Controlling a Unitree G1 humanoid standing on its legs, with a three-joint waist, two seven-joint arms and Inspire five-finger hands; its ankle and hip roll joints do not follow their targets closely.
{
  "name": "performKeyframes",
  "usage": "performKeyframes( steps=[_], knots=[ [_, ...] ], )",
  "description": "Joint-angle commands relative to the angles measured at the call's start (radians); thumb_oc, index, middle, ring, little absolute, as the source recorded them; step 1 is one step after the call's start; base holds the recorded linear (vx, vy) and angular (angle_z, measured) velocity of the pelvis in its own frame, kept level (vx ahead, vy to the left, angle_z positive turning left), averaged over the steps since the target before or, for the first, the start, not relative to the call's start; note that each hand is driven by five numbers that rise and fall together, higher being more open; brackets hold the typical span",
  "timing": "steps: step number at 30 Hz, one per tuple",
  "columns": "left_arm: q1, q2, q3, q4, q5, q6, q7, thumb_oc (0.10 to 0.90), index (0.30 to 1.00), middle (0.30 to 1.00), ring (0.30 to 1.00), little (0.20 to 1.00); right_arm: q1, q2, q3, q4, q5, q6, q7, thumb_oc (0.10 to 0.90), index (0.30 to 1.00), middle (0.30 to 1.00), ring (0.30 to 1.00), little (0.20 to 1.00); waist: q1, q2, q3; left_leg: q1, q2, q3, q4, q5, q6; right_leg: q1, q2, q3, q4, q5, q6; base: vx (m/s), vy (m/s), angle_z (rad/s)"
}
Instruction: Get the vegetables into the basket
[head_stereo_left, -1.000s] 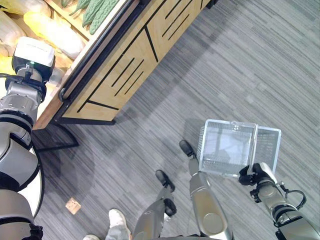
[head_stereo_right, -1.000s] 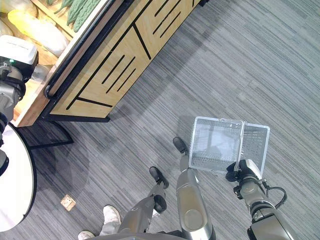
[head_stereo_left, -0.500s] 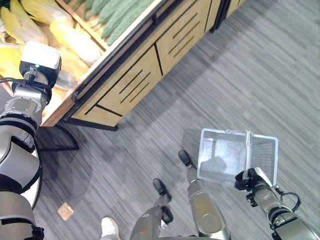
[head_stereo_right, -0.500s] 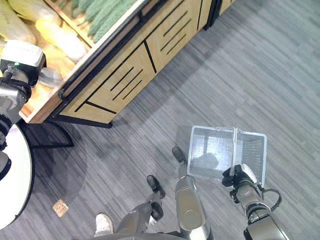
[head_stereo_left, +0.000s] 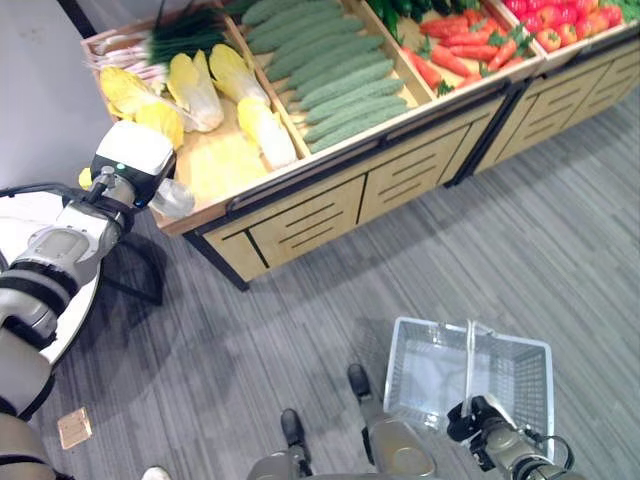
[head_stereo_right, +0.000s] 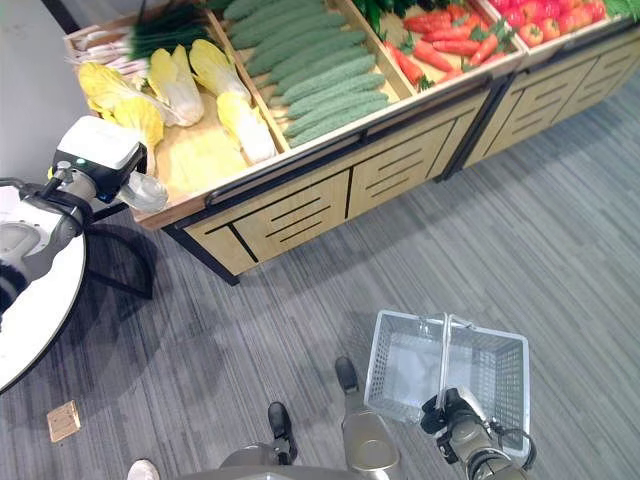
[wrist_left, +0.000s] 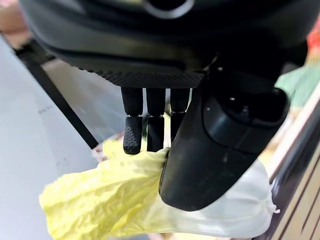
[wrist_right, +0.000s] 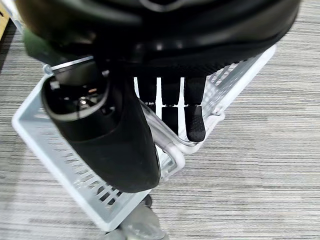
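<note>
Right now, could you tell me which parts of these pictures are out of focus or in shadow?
Left wrist view: the left robot hand blurs up close, and the yellow cabbage beyond is soft. Right wrist view: the right robot hand is blurred, the basket sharper. Left eye view: a shadow lies inside the basket.

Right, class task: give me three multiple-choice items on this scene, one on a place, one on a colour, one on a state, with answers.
1. Where is the basket?
A. on the produce stand
B. hanging over the grey floor from the right robot hand
C. on the round white table

2. What colour are the cabbages by the left robot hand?
A. yellow
B. purple
C. red

3. What is in the basket?
A. carrots
B. cucumbers
C. nothing

Answers:
1 B: the right robot hand curls round its handle above the floor.
2 A: the cabbages on the produce stand, near the left robot hand, are yellow.
3 C: its mesh bottom shows bare.
</note>
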Motion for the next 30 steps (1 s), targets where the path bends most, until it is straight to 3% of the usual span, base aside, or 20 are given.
performKeyframes(
  steps=[1,2,8,10,11,12,15,17,27,30],
  knots=[
    [-0.015,0.094,0.182,-0.043,-0.031,0.031,0.073,0.400,0.300,0.300,0.300,0.300,0.088,-0.033,0.012,0.003,-0.060,0.008,0.016,0.400,0.300,0.300,0.300,0.300,-0.022,0.038,-0.082,-0.035,-0.008,-0.037,0.002,0.012,-0.037,0.053,-0.057,-0.025,0.015,-0.109,0.129,0.01,0.001,0.03],
    [-0.001,0.096,0.196,-0.050,-0.030,0.033,0.071,0.400,0.300,0.300,0.300,0.300,0.088,-0.036,0.015,0.003,-0.061,0.008,0.016,0.400,0.300,0.300,0.300,0.300,-0.025,0.040,-0.082,-0.034,-0.008,-0.037,0.002,0.012,-0.037,0.055,-0.057,-0.024,0.015,-0.110,0.129,0.01,-0.003,0.04],
    [0.351,0.090,0.538,-0.331,-0.042,0.023,0.064,0.400,0.300,0.300,0.300,0.300,0.113,-0.008,-0.032,0.014,-0.094,0.031,0.029,0.400,0.300,0.300,0.300,0.300,0.014,0.004,-0.142,0.019,-0.010,-0.063,0.002,-0.011,-0.030,0.117,-0.063,-0.045,0.016,-0.131,0.130,0.01,-0.011,0.06],
    [0.408,0.083,0.588,-0.373,-0.044,0.020,0.052,0.400,0.300,0.300,0.300,0.300,0.117,-0.004,-0.039,0.015,-0.099,0.034,0.035,0.400,0.300,0.300,0.300,0.300,0.019,0.000,-0.148,0.025,-0.010,-0.065,0.002,-0.013,-0.029,0.125,-0.064,-0.048,0.016,-0.133,0.130,0.00,-0.003,0.11],
    [0.523,0.043,0.694,-0.435,-0.065,0.018,0.048,0.400,0.300,0.300,0.300,0.300,0.123,0.005,-0.049,0.017,-0.109,0.042,0.041,0.400,0.300,0.300,0.300,0.300,0.027,-0.010,-0.161,0.038,-0.011,-0.071,0.002,-0.018,-0.027,0.139,-0.065,-0.053,0.018,-0.138,0.129,-0.01,-0.006,0.11],
    [0.574,0.022,0.740,-0.472,-0.068,0.018,0.048,0.400,0.300,0.300,0.300,0.300,0.125,0.009,-0.054,0.017,-0.109,0.044,0.042,0.400,0.300,0.300,0.300,0.300,0.030,-0.013,-0.165,0.043,-0.010,-0.072,0.002,-0.019,-0.027,0.146,-0.066,-0.058,0.020,-0.142,0.129,-0.01,-0.008,0.10],
    [0.662,-0.023,0.817,-0.530,-0.078,0.017,0.038,0.400,0.300,0.300,0.300,0.300,0.131,0.012,-0.059,0.015,-0.111,0.049,0.047,0.400,0.300,0.300,0.300,0.300,0.028,-0.019,-0.170,0.051,-0.010,-0.075,0.002,-0.021,-0.027,0.157,-0.066,-0.068,0.024,-0.148,0.127,-0.02,0.000,0.09],
    [0.768,-0.109,0.888,-0.605,-0.099,0.010,0.018,0.400,0.300,0.300,0.300,0.300,0.140,0.020,-0.072,0.012,-0.114,0.054,0.052,0.400,0.300,0.300,0.300,0.300,0.031,-0.027,-0.181,0.063,-0.011,-0.081,0.003,-0.027,-0.024,0.173,-0.069,-0.084,0.030,-0.155,0.127,-0.01,0.006,0.16],
    [0.952,-0.328,0.953,-0.754,-0.177,-0.013,-0.019,0.400,0.300,0.300,0.300,0.300,0.160,0.041,-0.090,-0.016,-0.127,0.059,0.058,0.400,0.300,0.300,0.300,0.300,0.031,-0.050,-0.190,0.085,-0.011,-0.085,0.002,-0.038,-0.013,0.195,-0.071,-0.105,0.046,-0.170,0.126,0.00,0.011,0.11],
    [1.019,-0.465,0.932,-0.793,-0.361,-0.049,-0.049,0.400,0.300,0.300,0.300,0.300,0.171,0.047,-0.101,-0.037,-0.126,0.053,0.052,0.400,0.300,0.300,0.300,0.300,0.025,-0.052,-0.180,0.088,-0.014,-0.080,0.002,-0.041,-0.006,0.197,-0.075,-0.107,0.048,-0.169,0.126,-0.01,0.013,0.00]
  ],
)
